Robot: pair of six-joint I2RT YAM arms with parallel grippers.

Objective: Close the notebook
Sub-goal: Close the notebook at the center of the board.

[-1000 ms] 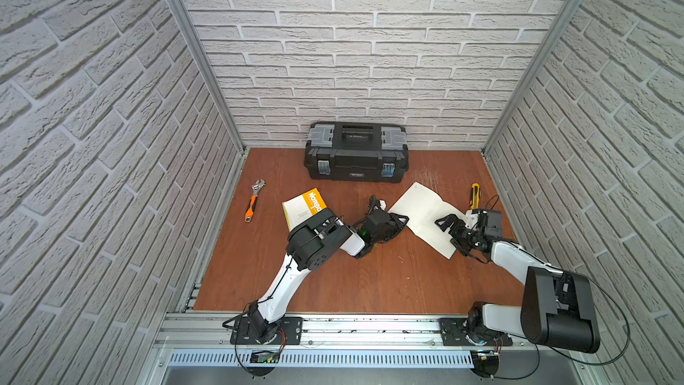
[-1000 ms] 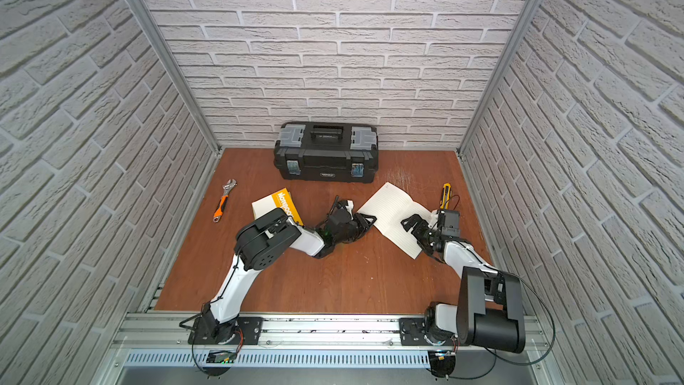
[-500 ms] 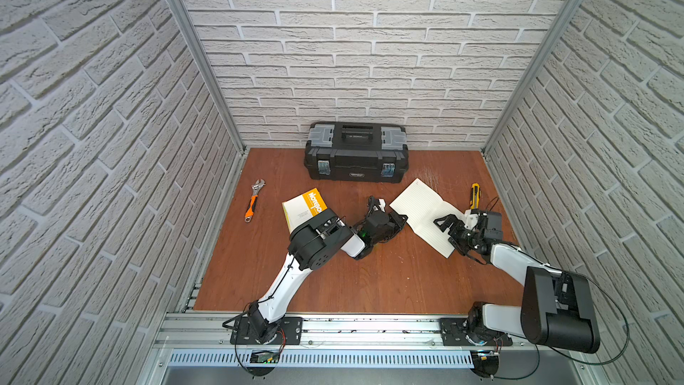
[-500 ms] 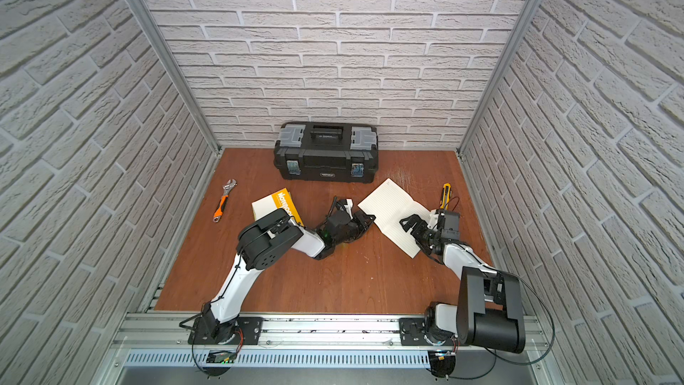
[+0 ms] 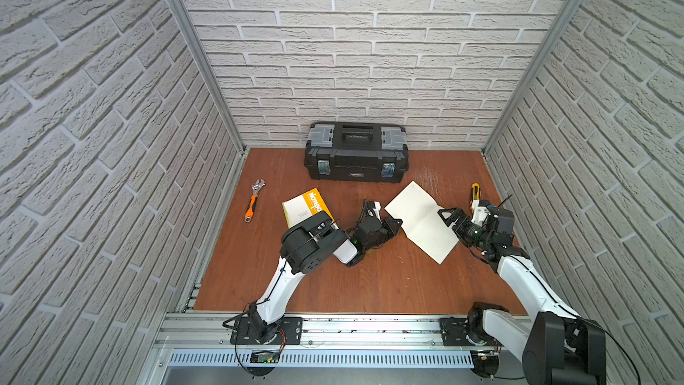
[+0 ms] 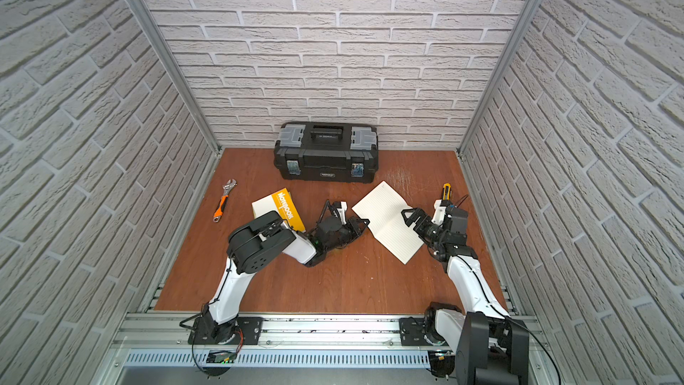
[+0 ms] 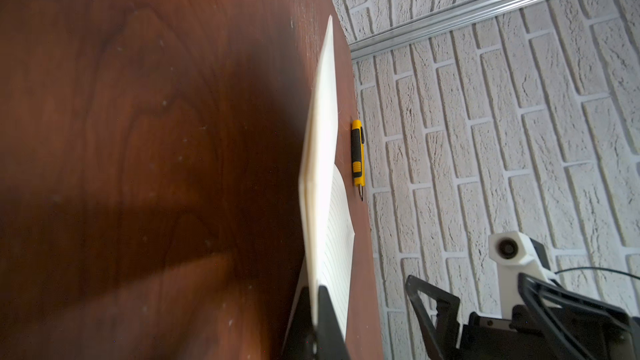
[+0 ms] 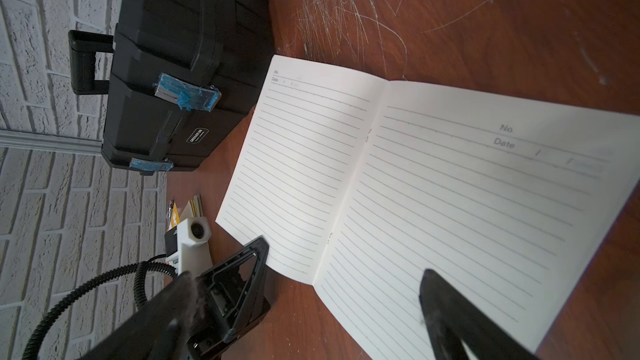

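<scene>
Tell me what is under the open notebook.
Where the left gripper pinches a page edge of the open notebook, only shadowed table shows beneath. The flat pages hide the rest.

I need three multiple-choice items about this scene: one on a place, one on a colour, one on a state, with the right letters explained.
1. The toolbox stands: A) against the back wall; B) in the table's middle; C) by the front rail.
2. The wrench handle is: A) blue; B) orange; C) green.
3. The left end effector is: A) wide open; B) shut on nothing; C) shut on the open notebook page edge.
Key: 1A, bricks right behind it; 2B, orange in both top views; 3C, left wrist view shows the page pinched.
</scene>
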